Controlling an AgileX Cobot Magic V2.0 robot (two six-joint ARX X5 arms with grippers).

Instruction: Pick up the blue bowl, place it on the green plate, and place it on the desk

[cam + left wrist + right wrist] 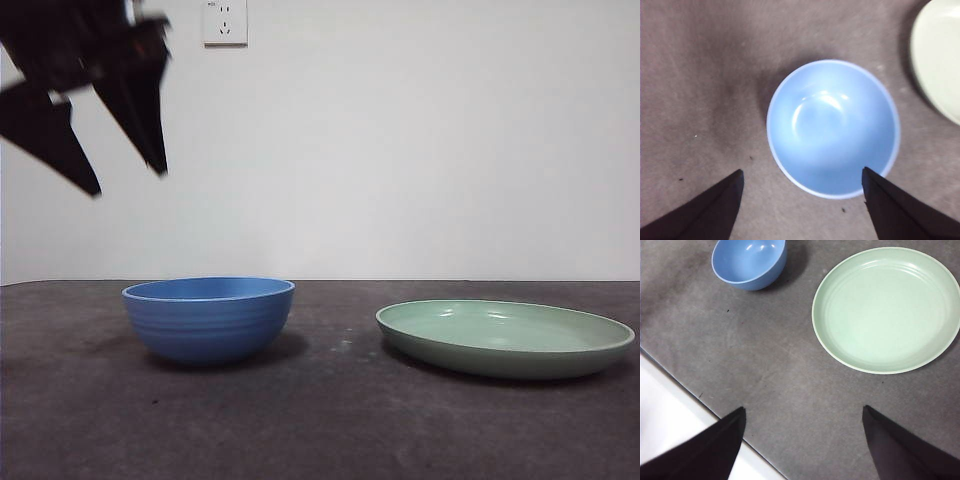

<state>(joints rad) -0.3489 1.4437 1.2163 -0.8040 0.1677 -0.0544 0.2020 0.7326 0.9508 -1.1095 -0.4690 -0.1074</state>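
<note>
The blue bowl [208,318] stands upright and empty on the desk [320,420], left of the green plate [505,338]. The plate lies flat and empty. My left gripper [128,182] hangs open in the air above and to the left of the bowl, well clear of it. In the left wrist view the bowl [833,127] sits on the desk between and ahead of the open gripper [802,175], with the plate's edge [940,55] beside it. My right gripper [804,412] is open and empty above bare desk, away from the bowl [749,262] and plate [886,307].
A white wall with a power socket [225,22] stands behind the desk. The right wrist view shows the desk's edge with a white floor or surface [670,415] beyond it.
</note>
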